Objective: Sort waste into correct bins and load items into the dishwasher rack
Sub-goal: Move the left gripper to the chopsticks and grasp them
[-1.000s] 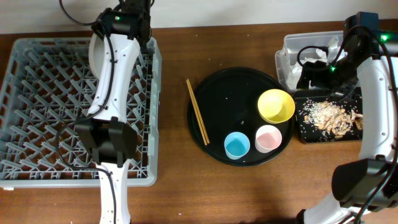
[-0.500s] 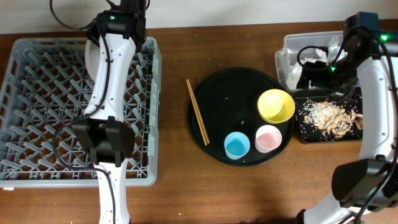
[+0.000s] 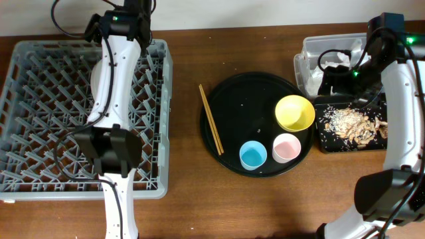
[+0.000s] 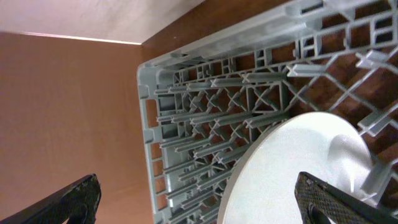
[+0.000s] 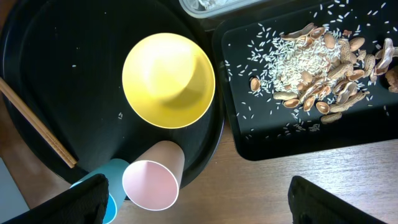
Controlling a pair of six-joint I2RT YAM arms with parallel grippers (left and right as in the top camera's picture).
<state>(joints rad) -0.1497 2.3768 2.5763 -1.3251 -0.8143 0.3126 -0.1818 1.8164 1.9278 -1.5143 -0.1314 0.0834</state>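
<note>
A pale plate [image 4: 298, 174] stands on edge among the pegs of the grey dishwasher rack [image 3: 40, 133] near its far side. My left gripper [image 4: 196, 190] is open, one finger on each side of the plate and clear of it. The yellow bowl [image 3: 295, 113], blue cup [image 3: 253, 155], pink cup [image 3: 287, 148] and chopsticks [image 3: 211, 119] lie on the round black tray [image 3: 246, 93]. My right gripper [image 5: 208, 199] hangs open and empty high above the edge of the food scraps tray.
A clear tub [image 3: 312, 50] with white napkins [image 3: 342, 56] stands at the back right. In front of it a shallow black tray [image 3: 332, 143] holds food scraps [image 3: 352, 123]. The right arm reaches over both bins.
My left gripper has opened and let go of the plate, which now stands in the rack. The left wrist shifted a little to the left. The right arm has not moved.
</note>
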